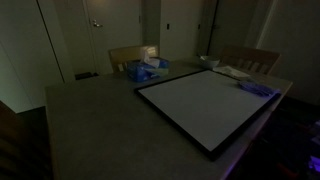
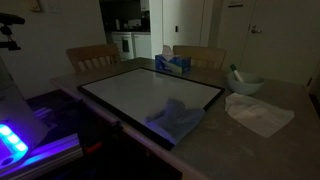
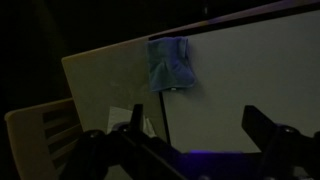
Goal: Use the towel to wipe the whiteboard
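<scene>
A whiteboard point(image 1: 205, 105) with a black frame lies flat on the table and shows in both exterior views point(image 2: 135, 92). A blue towel point(image 2: 177, 120) lies crumpled on one corner of the board, also seen in an exterior view point(image 1: 255, 88). In the wrist view the towel point(image 3: 170, 63) lies at the board's point(image 3: 250, 70) edge, well ahead of my gripper point(image 3: 193, 110). The gripper's two dark fingers are spread apart with nothing between them, above the board. The gripper does not show in the exterior views.
A blue tissue box point(image 2: 172, 62) stands behind the board. A white cloth point(image 2: 258, 112) and a bowl point(image 2: 245, 82) lie on the table beside the towel corner. Wooden chairs point(image 1: 130, 55) point(image 1: 250, 60) stand at the far side. The room is dark.
</scene>
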